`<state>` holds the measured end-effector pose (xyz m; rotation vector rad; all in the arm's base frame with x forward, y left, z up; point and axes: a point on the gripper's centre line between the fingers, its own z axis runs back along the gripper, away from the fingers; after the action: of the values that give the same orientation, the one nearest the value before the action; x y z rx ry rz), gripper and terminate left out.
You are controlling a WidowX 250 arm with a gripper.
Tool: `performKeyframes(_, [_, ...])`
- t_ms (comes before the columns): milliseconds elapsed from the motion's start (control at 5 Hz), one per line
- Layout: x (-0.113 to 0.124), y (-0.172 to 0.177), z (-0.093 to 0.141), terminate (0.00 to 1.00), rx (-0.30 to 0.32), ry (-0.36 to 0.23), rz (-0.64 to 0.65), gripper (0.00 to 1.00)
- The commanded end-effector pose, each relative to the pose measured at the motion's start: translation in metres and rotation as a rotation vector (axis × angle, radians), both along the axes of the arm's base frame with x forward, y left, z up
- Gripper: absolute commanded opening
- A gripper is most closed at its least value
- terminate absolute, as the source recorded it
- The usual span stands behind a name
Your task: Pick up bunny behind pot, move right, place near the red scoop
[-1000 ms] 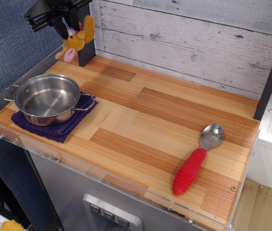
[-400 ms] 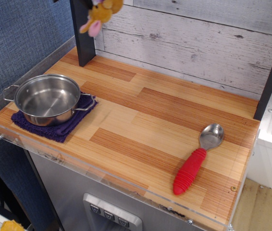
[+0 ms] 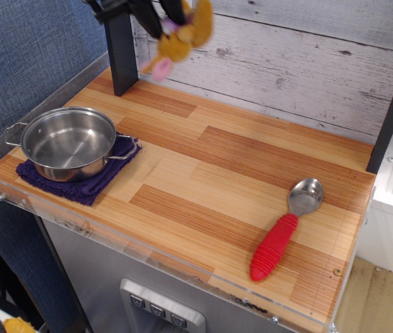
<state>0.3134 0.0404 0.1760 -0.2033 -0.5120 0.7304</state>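
The bunny [image 3: 179, 40], golden-yellow with pink feet, hangs in the air at the top of the view, well above the back of the wooden counter. My gripper [image 3: 167, 19] is shut on the bunny from above; only its dark lower part shows at the top edge. The pot [image 3: 68, 142], a shiny steel saucepan with two wire handles, sits empty at the front left. The red scoop [image 3: 283, 232] lies at the front right, metal bowl toward the back, red ribbed handle toward the front.
A purple cloth [image 3: 78, 182] lies under the pot. A dark post [image 3: 121, 52] stands at the back left, another dark post [image 3: 391, 104] at the right. A whitewashed plank wall [image 3: 287, 62] runs along the back of the wooden counter [image 3: 210, 173].
The gripper has carried the bunny up off the back-left corner and to the right, from beside the dark post to right of it.
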Motion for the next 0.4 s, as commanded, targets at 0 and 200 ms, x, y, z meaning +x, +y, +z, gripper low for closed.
performKeyframes(0, [-0.017, -0.028, -0.026, 0.00, 0.012, 0.029, -0.084, 0.00])
performKeyframes(200, [-0.012, -0.033, -0.054, 0.00, 0.021, 0.081, -0.091, 0.00])
